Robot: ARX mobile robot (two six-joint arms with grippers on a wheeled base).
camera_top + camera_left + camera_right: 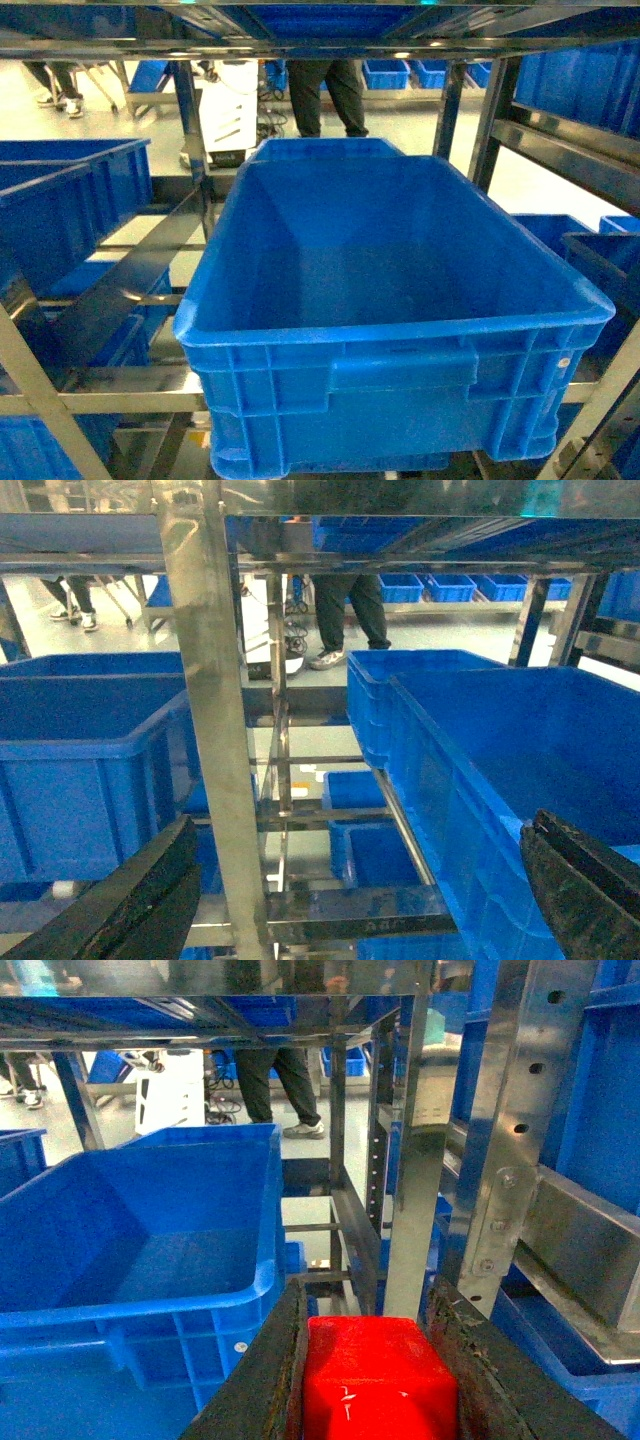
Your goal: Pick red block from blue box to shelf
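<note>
The right wrist view shows the right gripper (378, 1380) clenched on the red block (378, 1385), which sits squeezed between its two dark fingers (275, 1380) at the bottom of the picture. Just ahead and to the left stands a large bright blue crate (150, 1250) on the silver steel shelf (520, 1140), whose perforated post rises to the right. In the left wrist view, the left gripper (350, 900) is spread wide and holds nothing, facing a shelf upright. A person's legs (325, 95) stand beyond.
</note>
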